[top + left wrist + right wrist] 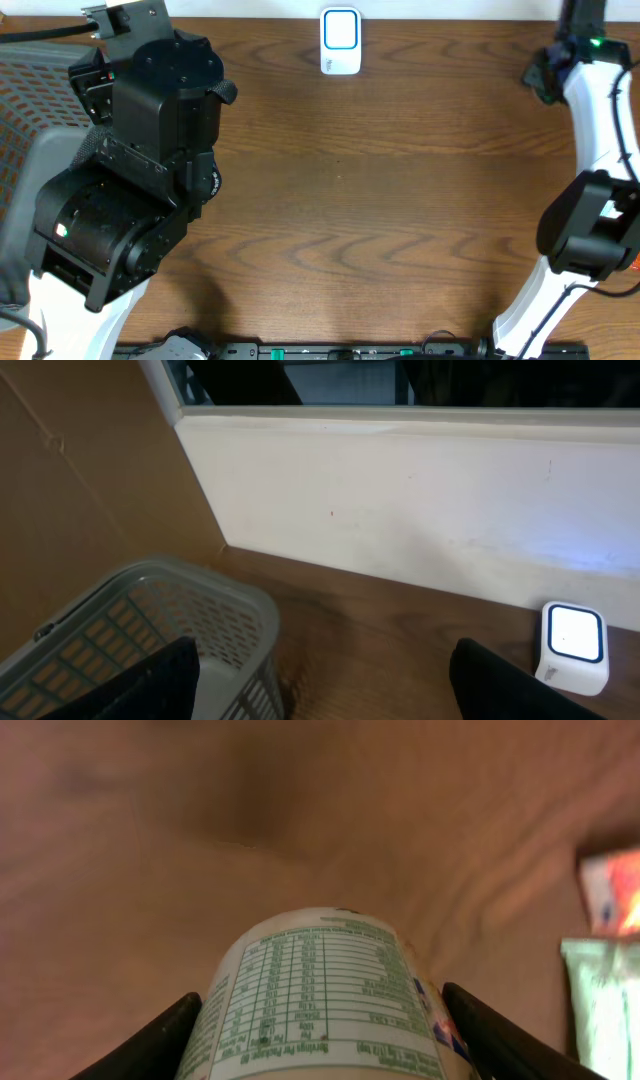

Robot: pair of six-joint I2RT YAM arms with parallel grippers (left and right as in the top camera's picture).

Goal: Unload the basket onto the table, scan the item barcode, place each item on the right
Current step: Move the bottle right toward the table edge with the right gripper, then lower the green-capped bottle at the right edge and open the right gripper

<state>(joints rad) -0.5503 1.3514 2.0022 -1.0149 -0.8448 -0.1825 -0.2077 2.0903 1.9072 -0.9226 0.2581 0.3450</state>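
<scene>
The item is a white cylindrical tub [325,990] with a green-printed nutrition table facing the right wrist camera; no barcode shows on this side. My right gripper [320,1002] is shut on the tub, one dark finger against each side, and holds it above the wooden table. In the overhead view the right arm [590,225] hides the tub. The scanner [340,42], a small white unit with a lit blue-rimmed window, stands at the table's far edge. It is also in the left wrist view, scanner [573,645]. My left gripper [322,652] hangs open, nothing between its fingers.
A grey plastic basket [200,610] stands at the far left, partly under the left arm [140,180]. An orange-red packet [610,890] and a pale green packet [600,1010] lie on the table right of the tub. A white wall ledge [400,510] runs behind the table.
</scene>
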